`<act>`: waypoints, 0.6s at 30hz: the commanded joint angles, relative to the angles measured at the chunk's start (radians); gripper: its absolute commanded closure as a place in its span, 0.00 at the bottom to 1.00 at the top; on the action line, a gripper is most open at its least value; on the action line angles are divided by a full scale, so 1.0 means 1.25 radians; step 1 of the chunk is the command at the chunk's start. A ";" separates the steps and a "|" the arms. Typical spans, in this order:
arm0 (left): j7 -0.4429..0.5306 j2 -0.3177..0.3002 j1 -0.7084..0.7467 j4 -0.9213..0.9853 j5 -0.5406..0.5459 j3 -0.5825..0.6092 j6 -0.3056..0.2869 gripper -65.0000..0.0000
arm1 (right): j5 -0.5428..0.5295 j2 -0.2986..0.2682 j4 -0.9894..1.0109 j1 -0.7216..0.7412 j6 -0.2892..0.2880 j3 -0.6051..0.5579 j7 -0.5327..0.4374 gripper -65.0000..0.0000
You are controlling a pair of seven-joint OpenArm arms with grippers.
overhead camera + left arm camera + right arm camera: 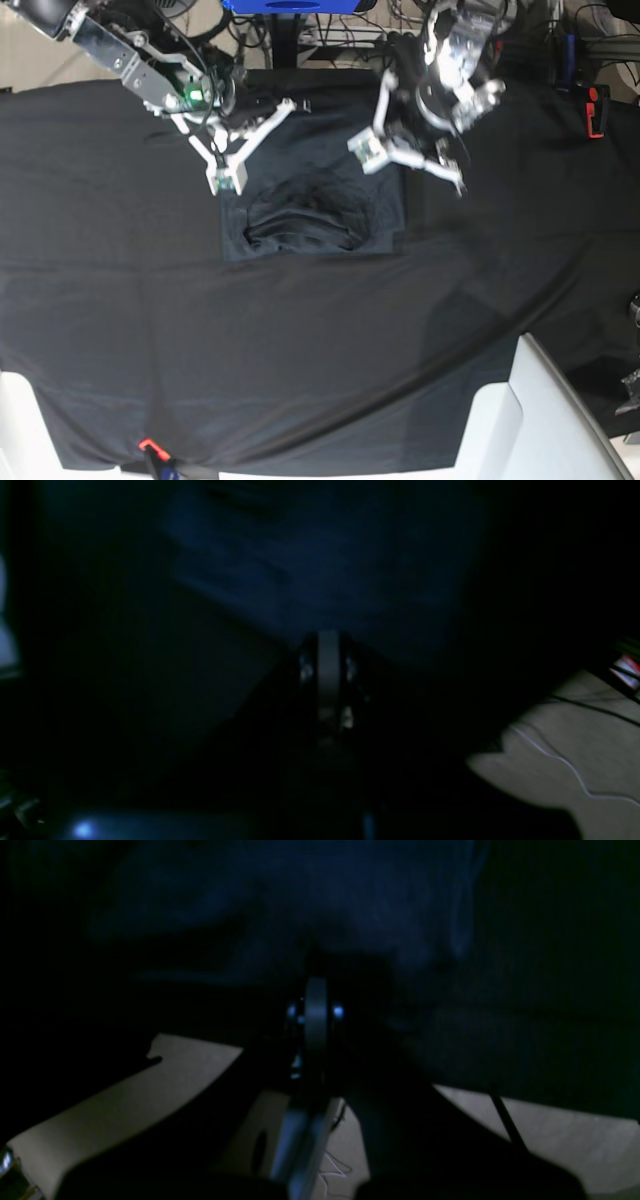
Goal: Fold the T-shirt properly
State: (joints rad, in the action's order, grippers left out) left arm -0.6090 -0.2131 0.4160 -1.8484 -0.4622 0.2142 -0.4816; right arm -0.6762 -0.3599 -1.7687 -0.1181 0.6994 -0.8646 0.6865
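Closest to the camera in the base view there's a white block (545,420) at the near right corner, sitting over the edge of the black tablecloth (120,300). Further back, the T-shirt (312,215) lies around the middle of the far half of the table, folded down to a rough square with a rumpled bulge along its near edge. The right gripper (222,178) hangs at the shirt's far left corner and the left gripper (372,152) at the far right corner. Both claws are closed tight, but can't tell whether either pinches fabric. Wrist views are too dark to help.
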 commanded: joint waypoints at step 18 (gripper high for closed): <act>0.348 -0.002 0.403 -0.034 0.003 -0.309 0.005 1.00 | 0.006 -0.249 -0.167 -0.321 -0.001 0.287 -0.018 1.00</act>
State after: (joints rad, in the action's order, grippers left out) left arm -0.1974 -0.2173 0.9127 -1.8771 -0.4667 -0.1738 -0.4744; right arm -0.6739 -0.6605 -1.9667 -0.5213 0.6956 -0.5110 0.6685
